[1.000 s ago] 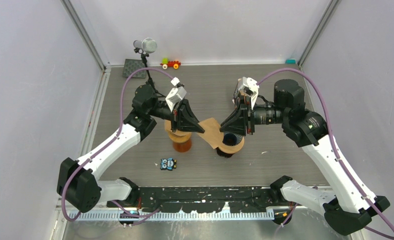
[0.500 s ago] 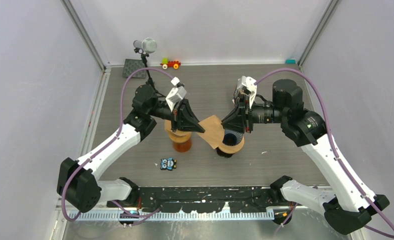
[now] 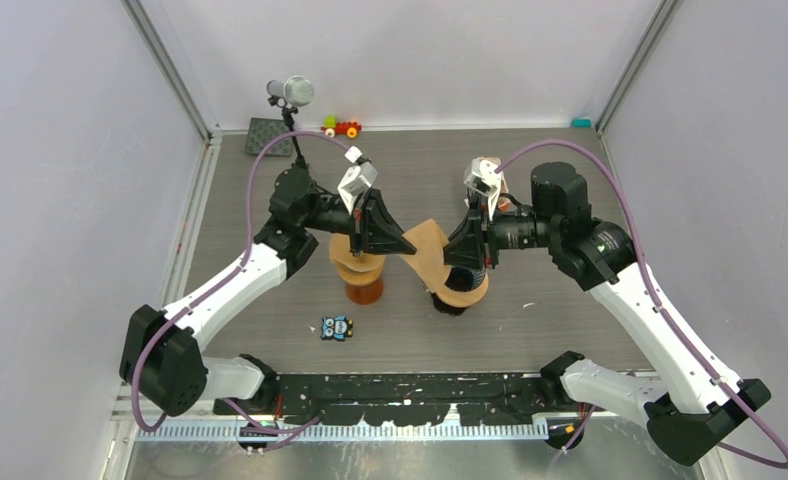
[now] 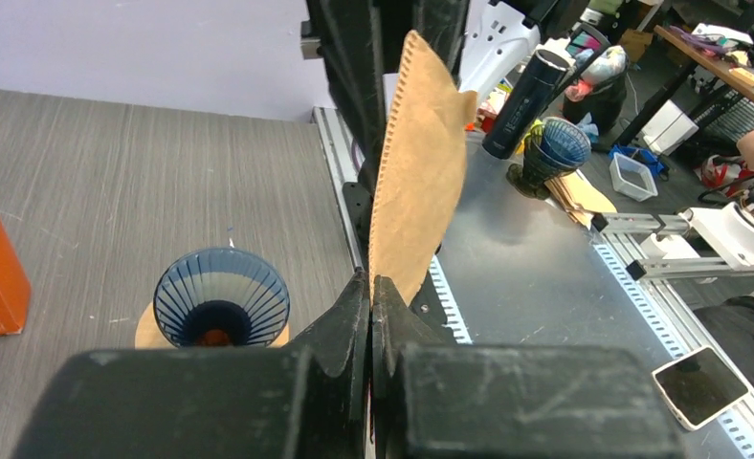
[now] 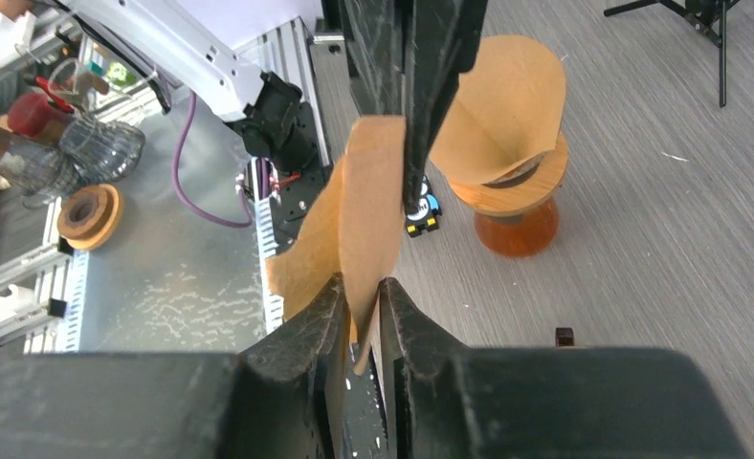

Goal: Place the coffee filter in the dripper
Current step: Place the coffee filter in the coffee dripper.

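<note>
While suspended above the dark blue ribbed dripper [image 3: 459, 279], brown paper coffee filter [image 3: 429, 254]: flattened fan, crimped seam edge, slightly curled. Pinched between both grippers: left gripper [image 4: 371, 287] fully closed on one edge, right gripper [image 5: 362, 295] narrowly parted around opposite edge.

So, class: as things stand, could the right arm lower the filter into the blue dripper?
Probably not yet: the left gripper is shut on the same coffee filter, though the dripper below sits open and unblocked.
</note>
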You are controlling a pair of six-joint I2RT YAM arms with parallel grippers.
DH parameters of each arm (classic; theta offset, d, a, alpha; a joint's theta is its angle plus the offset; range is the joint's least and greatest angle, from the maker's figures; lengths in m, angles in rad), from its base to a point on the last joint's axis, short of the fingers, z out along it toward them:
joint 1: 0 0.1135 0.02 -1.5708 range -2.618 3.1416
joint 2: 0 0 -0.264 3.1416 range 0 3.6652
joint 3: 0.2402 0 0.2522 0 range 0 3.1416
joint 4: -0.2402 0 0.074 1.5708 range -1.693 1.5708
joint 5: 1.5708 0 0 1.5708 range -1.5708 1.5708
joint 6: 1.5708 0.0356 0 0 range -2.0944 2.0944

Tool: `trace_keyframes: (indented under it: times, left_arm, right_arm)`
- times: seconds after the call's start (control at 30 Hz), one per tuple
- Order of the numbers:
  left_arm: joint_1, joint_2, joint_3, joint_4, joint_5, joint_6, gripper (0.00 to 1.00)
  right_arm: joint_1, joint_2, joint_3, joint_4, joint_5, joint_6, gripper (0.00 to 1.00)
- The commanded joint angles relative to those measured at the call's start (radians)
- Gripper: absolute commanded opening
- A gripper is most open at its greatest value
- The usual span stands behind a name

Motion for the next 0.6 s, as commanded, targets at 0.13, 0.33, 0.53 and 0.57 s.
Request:
trace_keyframes:
  times: [0.13, 0.33, 0.53, 0.57]
  left_arm:
    - [0.004, 0.012, 0.033, 0.098, -0.061, -0.056, 0.02]
    - [0.004, 0.009, 0.082, 0.018, -0.160, -0.049, 0.35]
    - [0.004, 0.031, 0.281, -0.498, -0.435, 0.193, 0.63]
    - [0.003, 0.039, 0.312, -0.557, -0.481, 0.227, 0.65]
  right_arm:
    - [0.006, 0.004, 0.014, 0.094, 0.064, 0.065, 0.01]
    - [0.005, 0.013, 0.052, 0.072, 0.333, 0.098, 0.00]
    - [-0.003, 0.052, 0.122, 0.029, 0.671, 0.155, 0.00]
    - [-0.004, 0.060, 0.133, 0.024, 0.711, 0.169, 0.00]
